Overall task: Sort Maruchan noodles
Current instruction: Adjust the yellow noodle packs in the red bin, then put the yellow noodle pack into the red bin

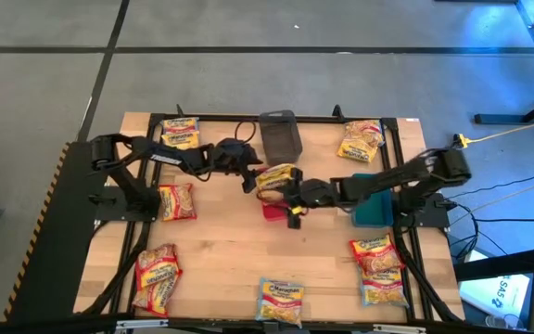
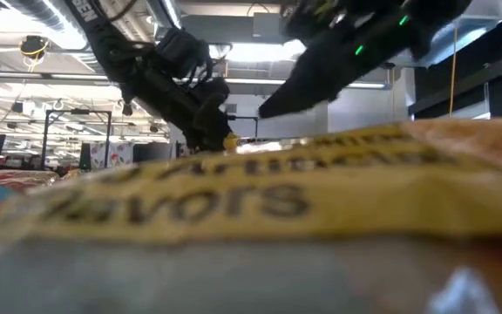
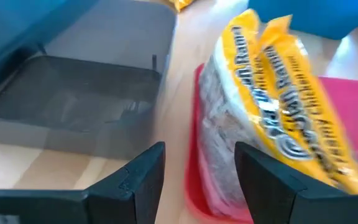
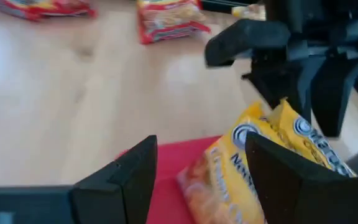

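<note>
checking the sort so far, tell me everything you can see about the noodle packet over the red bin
The noodle packet is a yellow crinkly plastic pack, partly clear over pale noodles, with blue lettering and a round logo. It stands on edge, tilted, in the red bin at mid-table, near the grey bin. The left end effector and right end effector flank it with fingers apart; whether either touches it cannot be told.

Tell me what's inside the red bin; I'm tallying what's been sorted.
One yellow noodle packet stands on edge, leaning, in the red bin, between the left gripper and right gripper. The bin floor under it is hidden.
</note>
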Tool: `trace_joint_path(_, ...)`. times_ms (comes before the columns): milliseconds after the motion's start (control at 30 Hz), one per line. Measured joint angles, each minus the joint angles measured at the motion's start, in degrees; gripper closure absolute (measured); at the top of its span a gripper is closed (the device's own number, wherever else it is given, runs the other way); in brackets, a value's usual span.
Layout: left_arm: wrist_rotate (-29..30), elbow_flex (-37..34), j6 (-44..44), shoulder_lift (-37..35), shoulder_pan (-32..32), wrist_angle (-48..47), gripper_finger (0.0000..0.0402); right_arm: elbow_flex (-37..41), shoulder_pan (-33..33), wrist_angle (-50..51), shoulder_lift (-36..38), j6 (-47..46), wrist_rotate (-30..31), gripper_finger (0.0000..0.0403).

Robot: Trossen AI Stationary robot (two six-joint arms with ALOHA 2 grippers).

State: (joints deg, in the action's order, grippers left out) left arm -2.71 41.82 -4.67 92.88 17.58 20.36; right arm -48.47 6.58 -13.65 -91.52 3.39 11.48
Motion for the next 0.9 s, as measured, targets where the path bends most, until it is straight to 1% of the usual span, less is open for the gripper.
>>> trace_joint_path(167, 0.02, 0.0, -3.75, -3.5, -2.45, -0.91, 0.0214, 0.96, 5.45, 12.1, 8.47, -4.65, 0.14, 0.0185)
trace_joint_path(267, 2.11, 0.73, -4.19, -6.53, -3.79, -4.05, 0.0214, 3.17, 9.38, 14.3, 10.31, -8.3, 2.51, 0.0185)
trace_joint_path(367, 7.52, 2.08, -4.0, -11.79, -4.48, -11.45, 0.0214, 5.82, 13.23, 13.63, 10.64, -11.68, 6.02, 0.0185)
trace_joint_path(500, 14.12, 4.78, -6.63, -18.44, -3.65, -25.94, 0.0213, 7.46, 16.17, 13.53, 10.62, -13.41, 11.74, 0.0185)
trace_joint_path(567, 16.63, 5.89, -7.58, -20.86, -2.51, -31.38, 0.0211, 7.51, 16.34, 13.45, 10.64, -12.69, 13.82, 0.0185)
trace_joint_path(667, 19.4, 6.64, -8.77, -23.36, -0.07, -38.94, 0.0199, 7.52, 16.27, 13.47, 10.64, -11.92, 15.09, 0.0185)
trace_joint_path(800, 22.48, 8.44, -9.88, -23.99, 4.58, -48.96, 0.0169, 7.52, 16.27, 14.04, 10.62, -11.92, 16.03, 0.0185)
trace_joint_path(900, 22.68, 11.15, -9.64, -23.73, 9.75, -55.36, 0.0144, 7.52, 16.27, 14.25, 10.62, -11.94, 16.0, 0.0185)
